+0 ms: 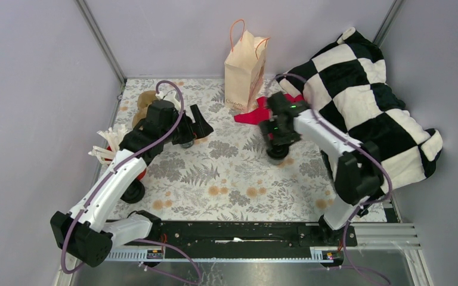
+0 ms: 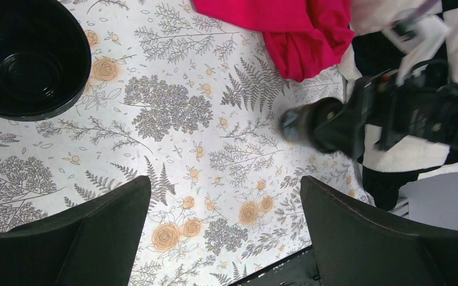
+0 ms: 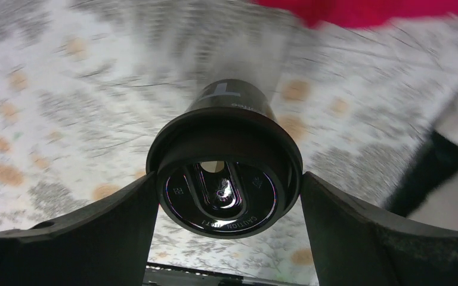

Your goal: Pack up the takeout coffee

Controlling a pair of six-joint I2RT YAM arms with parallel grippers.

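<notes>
The tablecloth (image 1: 226, 173) is off-white, printed with grey ferns and small orange-tan flowers, and the paper bag (image 1: 244, 68) standing on it is pale tan with orange handles. At the bag's foot lies a bright crimson cloth (image 1: 250, 115), to the bag's right a big cushion (image 1: 364, 101) chequered in black and white, and in front of the bag the takeout coffee (image 3: 226, 173) is black above and grey below, its lid glossy. Far to the bag's left a red cup (image 1: 138, 173) holds white straws (image 1: 107, 146).
</notes>
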